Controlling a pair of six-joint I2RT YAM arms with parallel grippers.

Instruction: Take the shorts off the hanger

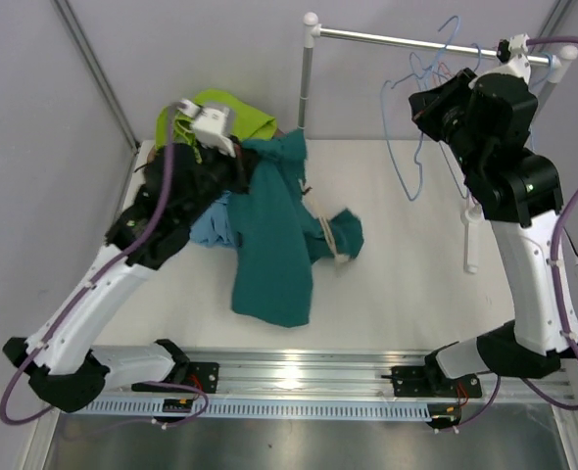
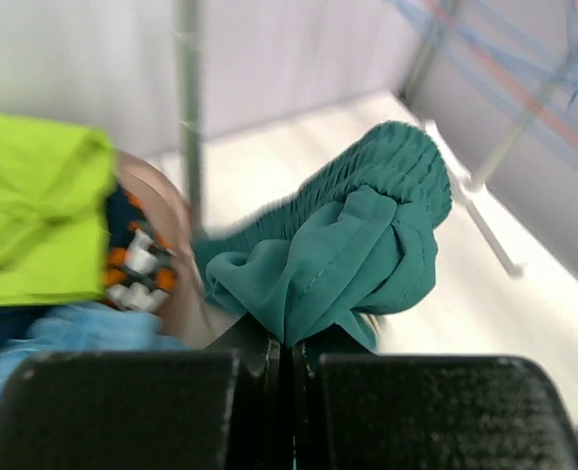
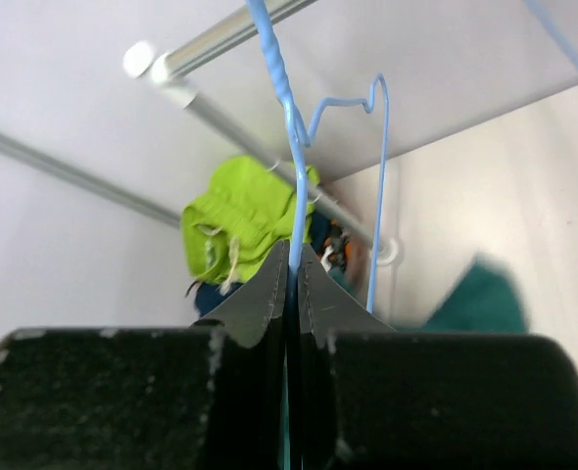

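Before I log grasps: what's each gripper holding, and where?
Left gripper pinches the teal shorts by a fold; right gripper clamps the blue hanger by its neck.

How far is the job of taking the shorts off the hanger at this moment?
Done, it seems: the blue hanger looks bare, and lime green shorts and light blue shorts lie piled on the table. In hand: the left gripper is shut on the teal shorts, the right gripper on the hanger's wire. Left: probably only letting both go.
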